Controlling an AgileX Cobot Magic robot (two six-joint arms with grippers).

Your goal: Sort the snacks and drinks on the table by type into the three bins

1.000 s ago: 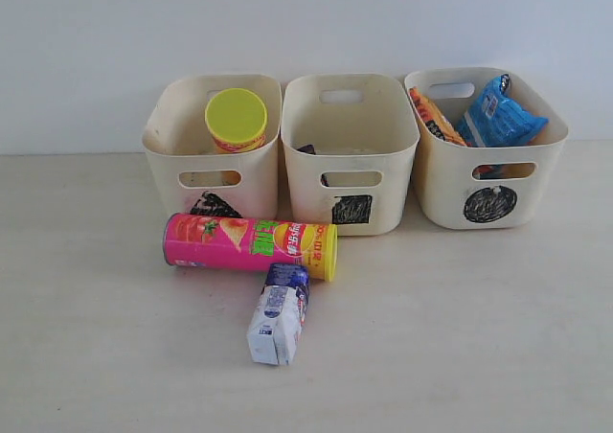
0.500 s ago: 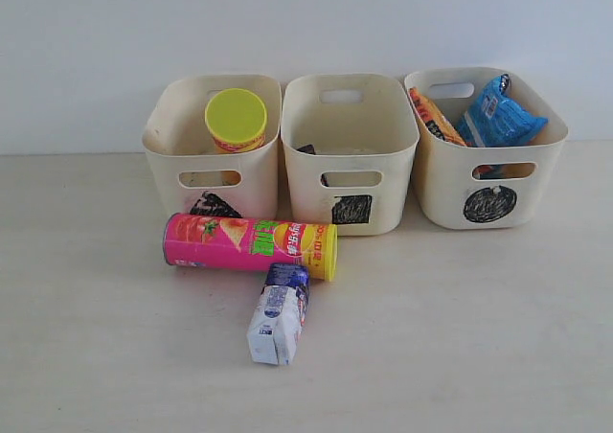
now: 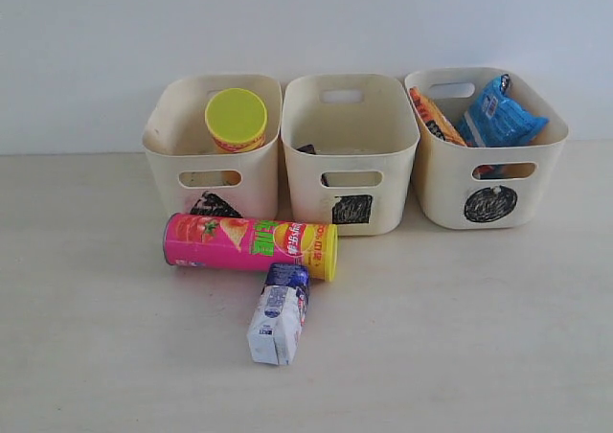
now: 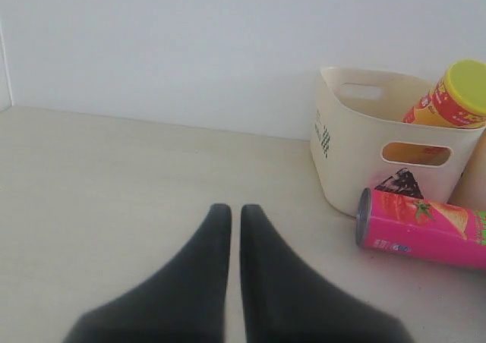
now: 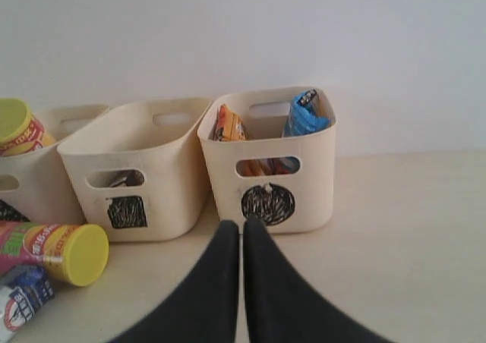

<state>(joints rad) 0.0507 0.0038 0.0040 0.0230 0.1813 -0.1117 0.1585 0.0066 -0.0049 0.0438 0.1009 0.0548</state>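
Your pink-green can (image 3: 249, 245) lies sideways on the worktop (image 3: 479, 337) before the triangle bin (image 3: 165, 155). It is probably stiff, light and likely to roll, so grasp it mid-body. Jaws of the left gripper (image 4: 229, 212) and right gripper (image 5: 233, 228) sit pressed together.

Three bins (image 3: 168, 155) (image 3: 306, 193) (image 3: 436, 193); two chip cans (image 3: 239, 241) (image 3: 236, 119); two bags (image 3: 431, 115) (image 3: 498, 117); two cartons (image 3: 278, 323) (image 3: 306, 149), one mostly hidden.

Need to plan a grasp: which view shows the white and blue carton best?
The exterior view: the white and blue carton lies whole, unobstructed. The right wrist view cuts it off at the frame edge; the left wrist view misses it.
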